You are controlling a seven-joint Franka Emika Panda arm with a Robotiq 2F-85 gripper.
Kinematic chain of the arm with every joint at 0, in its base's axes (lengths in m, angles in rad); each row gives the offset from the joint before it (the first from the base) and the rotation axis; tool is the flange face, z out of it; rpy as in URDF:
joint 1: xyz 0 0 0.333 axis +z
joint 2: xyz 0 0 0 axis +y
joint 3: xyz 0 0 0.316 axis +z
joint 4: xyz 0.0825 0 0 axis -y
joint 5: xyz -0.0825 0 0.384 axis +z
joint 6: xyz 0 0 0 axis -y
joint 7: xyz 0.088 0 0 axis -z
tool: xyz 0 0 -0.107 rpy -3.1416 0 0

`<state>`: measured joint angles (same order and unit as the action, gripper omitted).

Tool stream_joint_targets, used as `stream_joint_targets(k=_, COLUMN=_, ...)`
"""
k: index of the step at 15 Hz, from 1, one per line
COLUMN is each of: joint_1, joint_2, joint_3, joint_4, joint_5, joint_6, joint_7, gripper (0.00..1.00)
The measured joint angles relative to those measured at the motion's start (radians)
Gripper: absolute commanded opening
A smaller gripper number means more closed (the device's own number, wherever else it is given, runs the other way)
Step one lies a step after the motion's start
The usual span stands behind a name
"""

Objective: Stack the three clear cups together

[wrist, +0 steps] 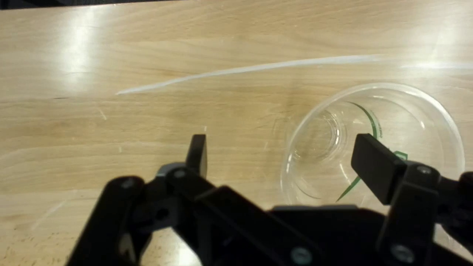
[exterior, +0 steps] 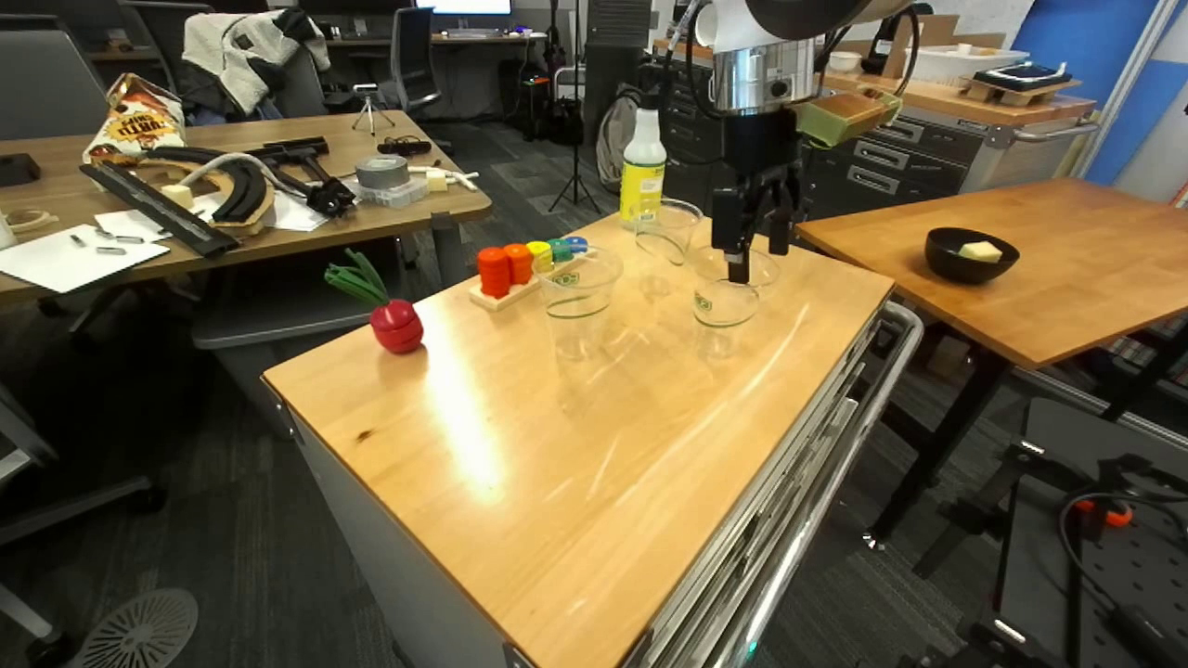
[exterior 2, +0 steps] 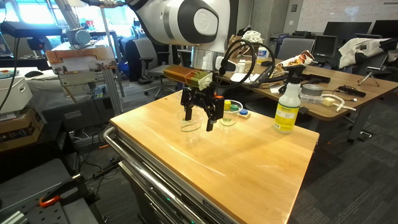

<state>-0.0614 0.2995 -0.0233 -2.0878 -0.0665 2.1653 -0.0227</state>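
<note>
A glossy, pale wooden surface (exterior: 557, 520) spreads beneath the task's things, with bright reflections across it. Over it reaches the white robot arm (exterior 2: 199, 21), and from its wrist the black end effector (exterior 2: 199, 122) points down. The end effector is released, its two fingers spread well apart. In both exterior views a spray bottle (exterior 2: 285, 113) with a yellow label stands upright near one edge of the surface.

The three clear cups (exterior 2: 229, 119) stand upright on the surface, separate from one another. In an exterior view, one cup (exterior: 722, 320) sits below the end effector, another cup (exterior: 666, 243) in front of the bottle, and the remaining cup (exterior: 577, 306) near a row of coloured discs (exterior: 520, 263) on a wooden base. In the wrist view, one finger is over the mouth of the cup beneath, while the opposite finger is outside its rim, over bare wood; I cannot tell whether the fingertip dips below the rim. The discs run from red through orange, yellow and green to blue. Near the edge stands a red toy vegetable (exterior: 396, 325) with green leaves. Smallest is the green print (wrist: 401, 155) on the cups, a thin line and an emblem.
</note>
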Motion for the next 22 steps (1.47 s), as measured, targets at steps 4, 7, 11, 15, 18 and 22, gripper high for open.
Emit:
stream_joint_targets(k=4, joint_1=-0.004, joint_2=0.017, joint_3=-0.001, joint_4=0.002, joint_5=0.038, joint_6=0.028, joint_7=-0.001, gripper=0.35)
stream_joint_targets(k=7, joint_1=-0.009, joint_2=0.013, joint_3=-0.001, joint_4=0.002, joint_5=0.101, joint_6=0.059, joint_7=-0.005, gripper=0.13)
stream_joint_targets(k=11, joint_1=-0.011, joint_2=0.007, joint_3=-0.001, joint_4=0.002, joint_5=0.127, joint_6=0.08, joint_7=-0.004, gripper=0.0)
stream_joint_targets(k=15, joint_1=-0.011, joint_2=-0.001, joint_3=-0.003, joint_4=0.0, joint_5=0.126, joint_6=0.081, joint_7=-0.003, gripper=0.01)
stream_joint_targets(k=18, joint_1=-0.011, joint_2=-0.018, joint_3=-0.004, joint_4=-0.002, joint_5=0.126, joint_6=0.064, joint_7=-0.003, gripper=0.01)
stream_joint_targets(k=22, joint_1=-0.011, joint_2=-0.12, joint_3=-0.01, joint_4=0.007, joint_5=0.125, joint_6=-0.073, joint_7=-0.003, gripper=0.01)
